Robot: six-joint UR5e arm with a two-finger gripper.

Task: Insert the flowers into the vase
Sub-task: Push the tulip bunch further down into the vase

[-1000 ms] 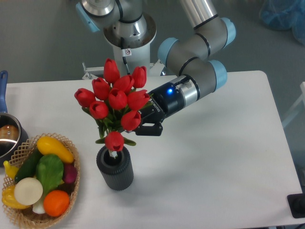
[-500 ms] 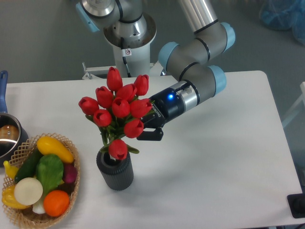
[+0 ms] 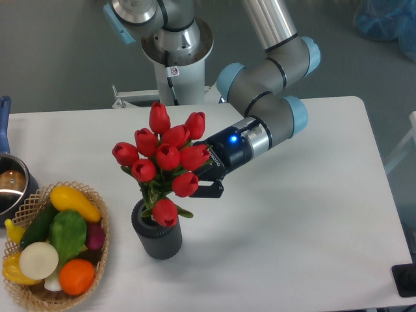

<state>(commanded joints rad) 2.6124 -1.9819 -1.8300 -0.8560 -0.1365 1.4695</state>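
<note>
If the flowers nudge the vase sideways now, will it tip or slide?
Probably tips before it slides: the vase is narrow and upright, and the flowers spread wider than its mouth. The gripper holds them well above it, adding leverage.

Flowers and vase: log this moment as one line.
gripper: holding flowers | stems: in vase mouth | vase: upright on table | release: not yet

Red tulip flowers [image 3: 166, 159] stand with stems inside the dark ribbed vase [image 3: 157, 235].
</note>
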